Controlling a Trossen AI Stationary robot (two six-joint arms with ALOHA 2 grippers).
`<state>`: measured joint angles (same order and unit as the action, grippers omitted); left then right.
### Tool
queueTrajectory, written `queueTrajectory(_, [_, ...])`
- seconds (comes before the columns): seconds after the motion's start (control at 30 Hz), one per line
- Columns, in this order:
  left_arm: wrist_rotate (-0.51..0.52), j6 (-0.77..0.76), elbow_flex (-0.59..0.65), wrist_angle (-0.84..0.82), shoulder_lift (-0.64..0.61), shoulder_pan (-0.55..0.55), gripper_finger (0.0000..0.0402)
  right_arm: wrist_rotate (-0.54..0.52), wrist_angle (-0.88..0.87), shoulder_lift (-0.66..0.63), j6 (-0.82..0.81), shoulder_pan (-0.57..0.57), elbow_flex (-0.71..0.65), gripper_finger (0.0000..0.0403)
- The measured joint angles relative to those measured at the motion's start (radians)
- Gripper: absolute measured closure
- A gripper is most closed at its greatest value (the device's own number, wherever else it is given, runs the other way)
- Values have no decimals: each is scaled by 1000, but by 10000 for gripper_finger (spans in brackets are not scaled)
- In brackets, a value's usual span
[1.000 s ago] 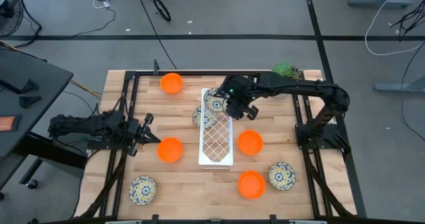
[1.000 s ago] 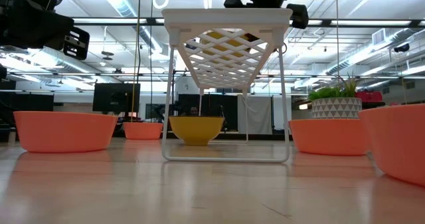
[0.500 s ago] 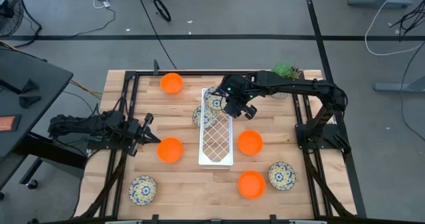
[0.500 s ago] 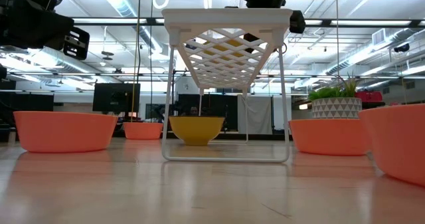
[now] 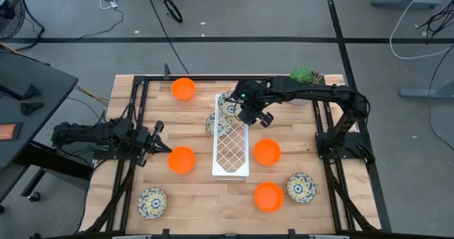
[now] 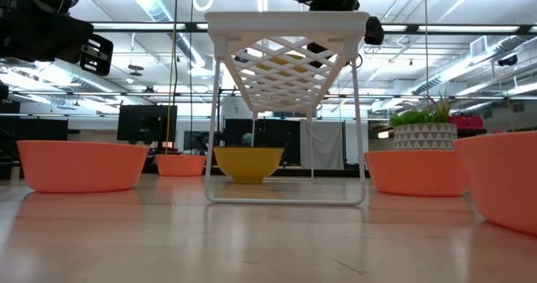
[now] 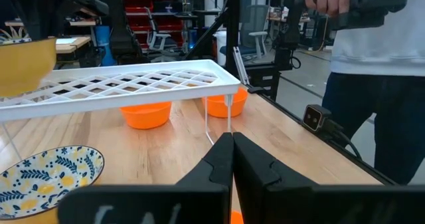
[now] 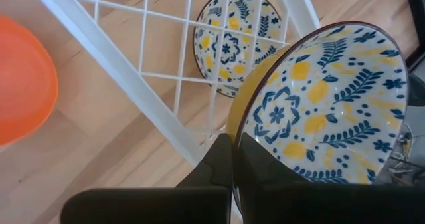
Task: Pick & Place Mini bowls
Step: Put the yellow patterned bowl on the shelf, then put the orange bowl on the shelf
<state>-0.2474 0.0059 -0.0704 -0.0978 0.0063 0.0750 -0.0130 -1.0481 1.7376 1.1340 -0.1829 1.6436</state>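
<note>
A white lattice rack stands mid-table. My right gripper is over its far end, shut on a blue-and-yellow patterned bowl. A second patterned bowl sits on the table under the rack. Two more patterned bowls rest near the table's near edge. Orange bowls stand on the wood. My left gripper waits shut at the left, beside an orange bowl. My right gripper pinches the patterned bowl's rim, one finger against the yellow outer wall and one finger on the patterned inside. The fingers come from the table's right, slanting down. The bowl sits tilted above the rack's far end; whether its base touches the lattice does not show.
A potted green plant stands at the far right corner. Black frame rails run along the table's left and right sides. A person stands beyond the table's near edge. Bare wood lies near the front middle.
My right gripper has crept a little toward the table's left over the rack's far end, staying shut on the bowl. The other bowls and the rack have kept their places.
</note>
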Motion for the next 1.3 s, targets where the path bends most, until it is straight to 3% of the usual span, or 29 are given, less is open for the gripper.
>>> queueTrajectory(0.23, [0, 0, 0, -2, 0, 0, 387, -7, 11, 5, -6, 0, 0, 399])
queueTrajectory(0.7, [0, 0, 0, -4, 0, 0, 387, -23, 11, 7, -27, 0, 0, 325])
queueTrajectory(0.97, [0, 0, 0, -3, 0, 0, 387, -23, 10, -2, -60, 0, 0, 319])
queueTrajectory(1.3, [0, 0, 0, -3, 0, 0, 387, -23, 7, -104, -107, 3, 0, 318])
